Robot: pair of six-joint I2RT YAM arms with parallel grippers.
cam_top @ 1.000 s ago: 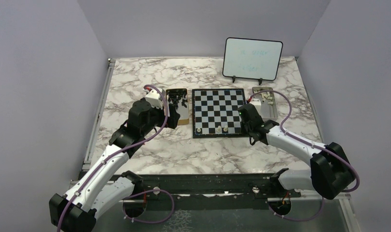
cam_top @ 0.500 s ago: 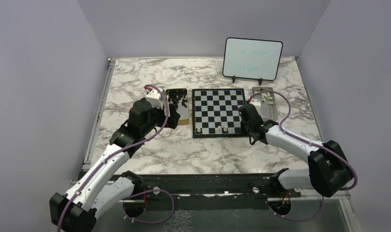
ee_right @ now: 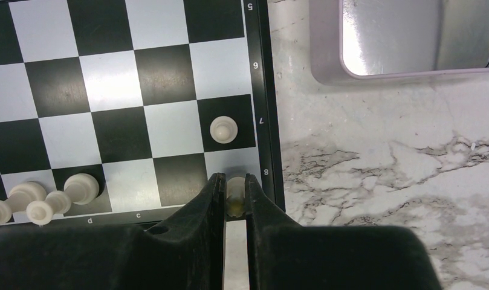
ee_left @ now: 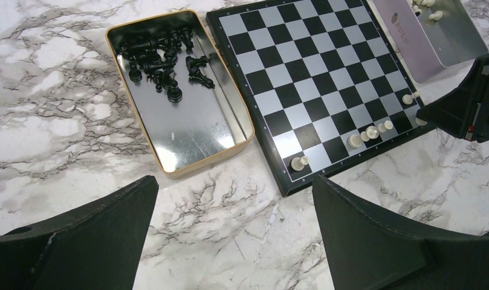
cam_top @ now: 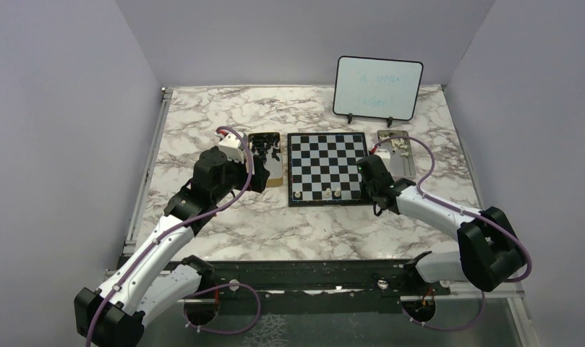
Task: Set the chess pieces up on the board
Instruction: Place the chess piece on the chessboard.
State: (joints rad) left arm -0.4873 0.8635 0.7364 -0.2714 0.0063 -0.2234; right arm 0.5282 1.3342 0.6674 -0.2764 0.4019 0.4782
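Marble table point(cam_top: 224, 116) carried the board point(cam_top: 325, 163), which lay ahead and to the right of the left hand point(ee_left: 234, 187). That hand hung wide open and held nothing, with a tin point(ee_left: 196, 130) of black pieces point(ee_left: 160, 57) ahead on its left. The right hand point(ee_right: 233, 181) sat at the board's near right corner, its two fingers shut tight on one cream piece point(ee_right: 235, 190). Another cream piece point(ee_right: 223, 129) stood just ahead of it, and three more cream pieces point(ee_right: 81, 187) stood off to its left.

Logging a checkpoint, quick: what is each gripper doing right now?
Left gripper: open, holding nothing.
Right gripper: closed on a white chess piece at a corner square of the board.
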